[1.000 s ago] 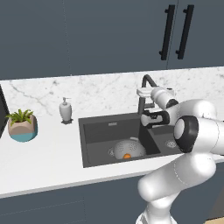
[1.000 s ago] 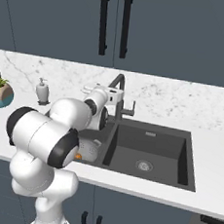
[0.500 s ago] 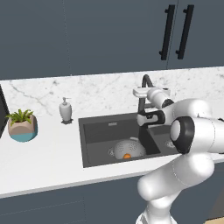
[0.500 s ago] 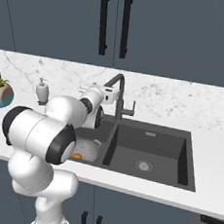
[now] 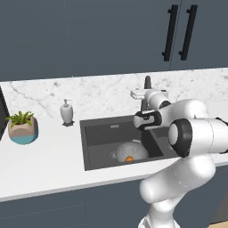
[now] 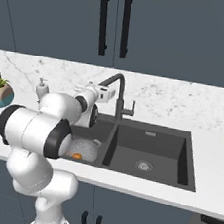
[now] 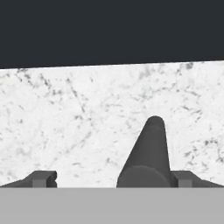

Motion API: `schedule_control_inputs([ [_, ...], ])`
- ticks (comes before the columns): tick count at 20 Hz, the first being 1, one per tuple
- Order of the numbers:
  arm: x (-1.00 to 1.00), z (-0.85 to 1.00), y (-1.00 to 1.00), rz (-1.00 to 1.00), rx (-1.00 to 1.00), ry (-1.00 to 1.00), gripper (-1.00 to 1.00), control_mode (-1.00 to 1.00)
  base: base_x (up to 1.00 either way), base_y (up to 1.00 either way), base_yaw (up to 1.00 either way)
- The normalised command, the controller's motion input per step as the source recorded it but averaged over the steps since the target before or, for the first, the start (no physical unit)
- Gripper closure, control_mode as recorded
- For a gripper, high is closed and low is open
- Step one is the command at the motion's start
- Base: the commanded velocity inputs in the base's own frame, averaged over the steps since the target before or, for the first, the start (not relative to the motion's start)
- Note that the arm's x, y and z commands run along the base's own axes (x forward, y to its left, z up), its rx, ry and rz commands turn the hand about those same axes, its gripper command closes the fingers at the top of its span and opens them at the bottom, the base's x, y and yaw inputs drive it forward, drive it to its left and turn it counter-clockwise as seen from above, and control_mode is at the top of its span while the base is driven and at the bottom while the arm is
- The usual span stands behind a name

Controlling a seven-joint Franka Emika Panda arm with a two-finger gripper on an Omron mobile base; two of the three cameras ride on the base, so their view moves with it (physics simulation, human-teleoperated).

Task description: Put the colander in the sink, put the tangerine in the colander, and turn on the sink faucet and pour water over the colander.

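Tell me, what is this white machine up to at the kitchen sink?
A white robot arm is working at a dark grey double-basin sink set in a marble counter. A grey perforated metal colander already sits in the left basin with a small orange tangerine inside it. The arm's two-fingered tool is open, holding nothing, and is raised beside the tall dark gooseneck faucet. No water is visible running yet, so turning the faucet on looks like the step left.

Kitchen: sink (image 5: 100, 133), marble counter (image 5: 44, 160), cabinets (image 5: 111, 35).

Tangerine (image 5: 129, 158) in colander (image 5: 128, 151) in sink (image 5: 95, 138), arm at sink faucet (image 5: 147, 83), soap dispenser (image 5: 67, 111), potted plant (image 5: 22, 128)
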Motion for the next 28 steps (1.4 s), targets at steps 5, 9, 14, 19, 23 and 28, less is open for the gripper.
schedule_control_inputs([
  [5,0.12,0.00,0.39,-0.01,-0.01,0.00,-1.00,-1.00,0.00,0.00,0.00],
  [9,0.13,0.00,0.32,0.00,0.00,0.00,-1.00,-1.00,0.00,0.00,0.00],
  [14,0.06,0.00,0.22,0.00,0.00,0.00,-1.00,-1.00,0.00,0.00,0.00],
  [19,-0.45,0.00,0.00,0.00,0.00,0.00,-1.00,-1.00,0.00,0.00,0.00],
  [23,-0.74,0.00,0.00,-0.03,0.00,0.00,-1.00,-1.00,0.00,0.00,0.00],
  [28,-0.89,0.14,-0.13,-0.02,0.00,0.00,-1.00,-1.00,0.00,0.00,0.00],
])
